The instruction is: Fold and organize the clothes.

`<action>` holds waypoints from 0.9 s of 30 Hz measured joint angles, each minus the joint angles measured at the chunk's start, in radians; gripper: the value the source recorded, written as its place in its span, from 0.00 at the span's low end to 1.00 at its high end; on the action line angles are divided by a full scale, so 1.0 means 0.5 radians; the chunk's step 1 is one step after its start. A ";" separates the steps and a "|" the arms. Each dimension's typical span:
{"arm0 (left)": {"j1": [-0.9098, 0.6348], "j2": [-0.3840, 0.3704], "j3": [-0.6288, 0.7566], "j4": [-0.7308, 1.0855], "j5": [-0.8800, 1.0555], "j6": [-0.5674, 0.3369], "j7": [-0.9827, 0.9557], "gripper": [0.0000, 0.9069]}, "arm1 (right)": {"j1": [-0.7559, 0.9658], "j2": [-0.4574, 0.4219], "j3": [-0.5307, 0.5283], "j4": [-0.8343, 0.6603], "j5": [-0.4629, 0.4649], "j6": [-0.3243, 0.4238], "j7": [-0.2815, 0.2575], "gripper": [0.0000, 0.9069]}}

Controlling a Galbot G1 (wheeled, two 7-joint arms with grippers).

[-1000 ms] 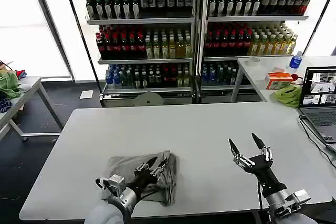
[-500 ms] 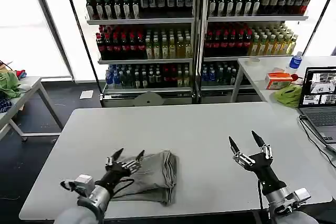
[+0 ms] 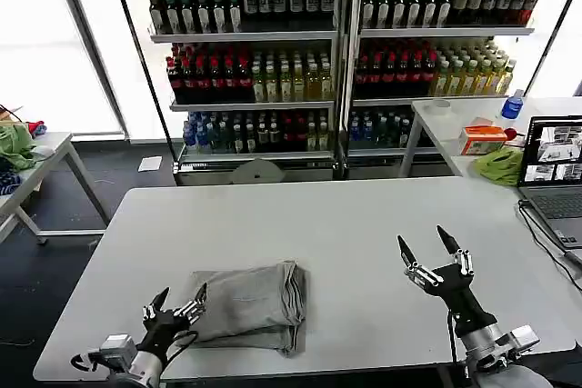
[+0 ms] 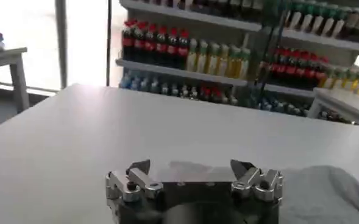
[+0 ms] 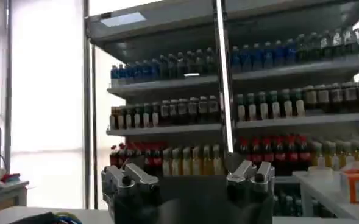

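A light grey shirt lies folded into a compact rectangle on the white table, near its front left. My left gripper is open and empty just off the shirt's left edge, low by the table's front edge. In the left wrist view the left gripper points across bare table, with the shirt's edge to one side. My right gripper stands open and empty above the table's front right, fingers pointing level. The right wrist view has the right gripper facing the drink shelves.
A laptop sits at the table's right edge with cables. A side table at the right holds a lime-green cloth, an orange box and a bottle. Drink shelves stand behind. Another table with cloths is at the far left.
My left gripper has let go of the shirt and drawn back left and toward the table's front edge. The shirt has settled flat and folded. The right gripper has stayed put.
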 measured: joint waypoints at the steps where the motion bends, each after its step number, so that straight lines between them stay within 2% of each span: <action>1: 0.005 -0.014 -0.002 0.002 0.002 0.000 -0.001 1.00 | 0.001 0.001 0.001 0.000 0.000 0.000 0.002 1.00; 16: 0.000 -0.128 0.025 0.112 -0.044 -0.006 0.017 1.00 | 0.001 0.001 0.026 0.001 0.028 0.002 0.000 1.00; 17: 0.000 -0.132 0.027 0.119 -0.049 -0.005 0.019 0.83 | 0.002 0.001 0.026 0.002 0.029 0.002 -0.001 1.00; 18: 0.000 -0.136 0.031 0.127 -0.054 -0.005 0.021 0.72 | 0.003 0.001 0.026 0.003 0.030 0.002 -0.001 1.00; 19: 0.001 -0.142 0.035 0.134 -0.060 -0.005 0.025 0.52 | 0.004 0.001 0.027 0.004 0.031 0.002 -0.001 1.00; 20: 0.001 -0.143 0.038 0.140 -0.067 -0.005 0.025 0.23 | 0.005 0.000 0.027 0.004 0.032 0.002 -0.001 1.00; 21: 0.000 -0.147 0.041 0.143 -0.074 -0.005 0.025 0.10 | 0.005 -0.001 0.028 0.004 0.032 0.002 -0.001 1.00; 22: 0.000 -0.152 0.047 0.146 -0.080 -0.006 0.025 0.01 | 0.006 -0.002 0.029 0.004 0.033 0.002 -0.002 1.00; 27: -0.014 -0.173 0.067 0.161 -0.097 -0.010 0.029 0.01 | 0.006 -0.003 0.028 0.007 0.036 0.003 -0.003 1.00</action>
